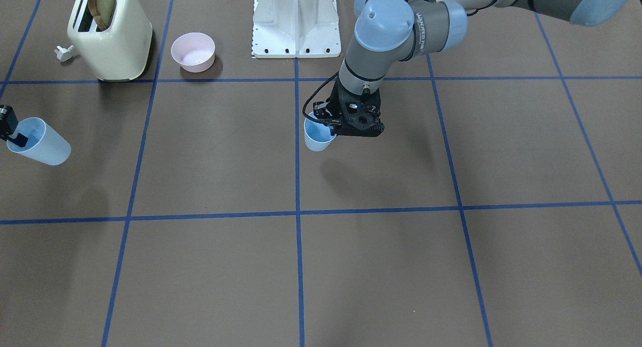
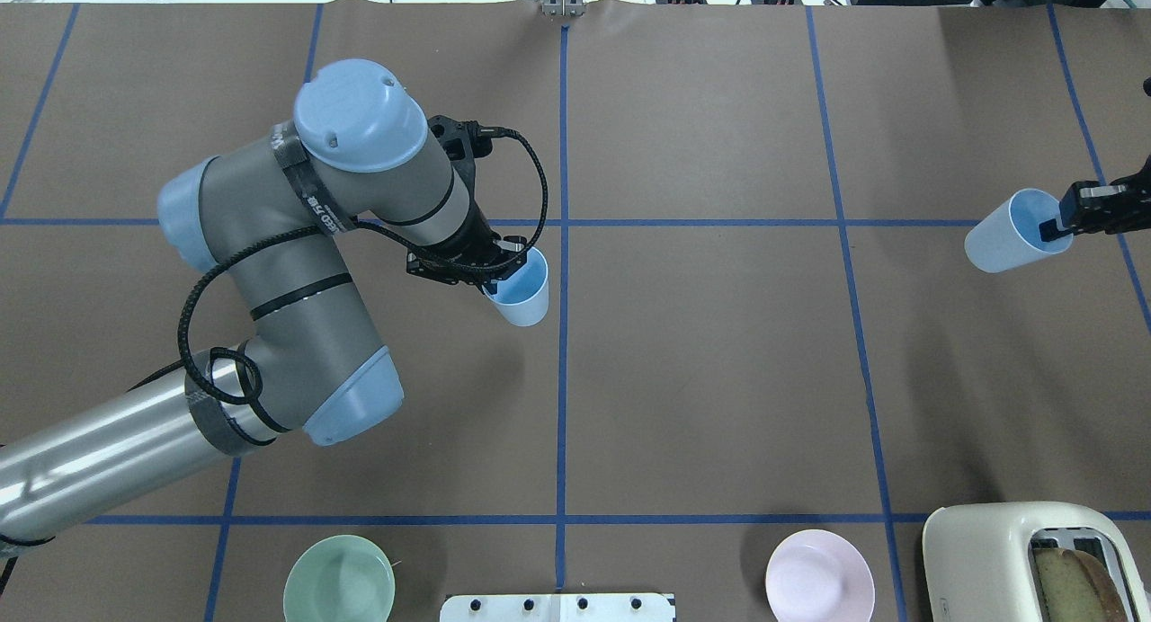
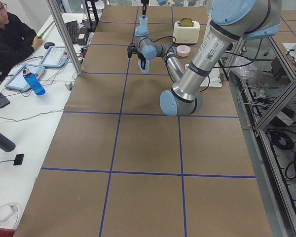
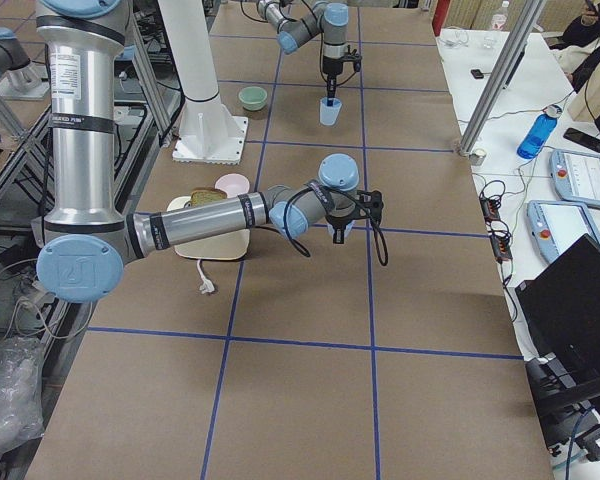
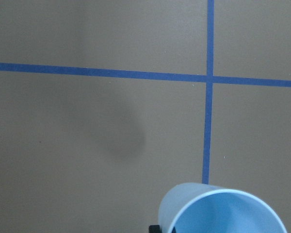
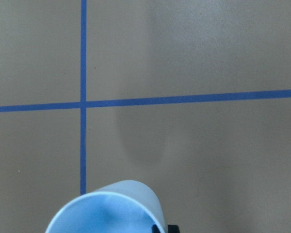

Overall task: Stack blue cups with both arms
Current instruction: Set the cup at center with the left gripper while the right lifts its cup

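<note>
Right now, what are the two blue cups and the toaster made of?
The middle cup and the side cup look like thin plastic: smooth walls, even pale colour, soft sheen. The toaster has a glossy cream shell, maybe painted metal or plastic; I cannot tell which.

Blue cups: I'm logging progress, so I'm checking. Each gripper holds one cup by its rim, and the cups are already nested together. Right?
Not nested. The overhead view shows them far apart: the left gripper holds one cup near the view's centre, and the right gripper holds the other cup near its right edge. Each is indeed held by its rim.
</note>
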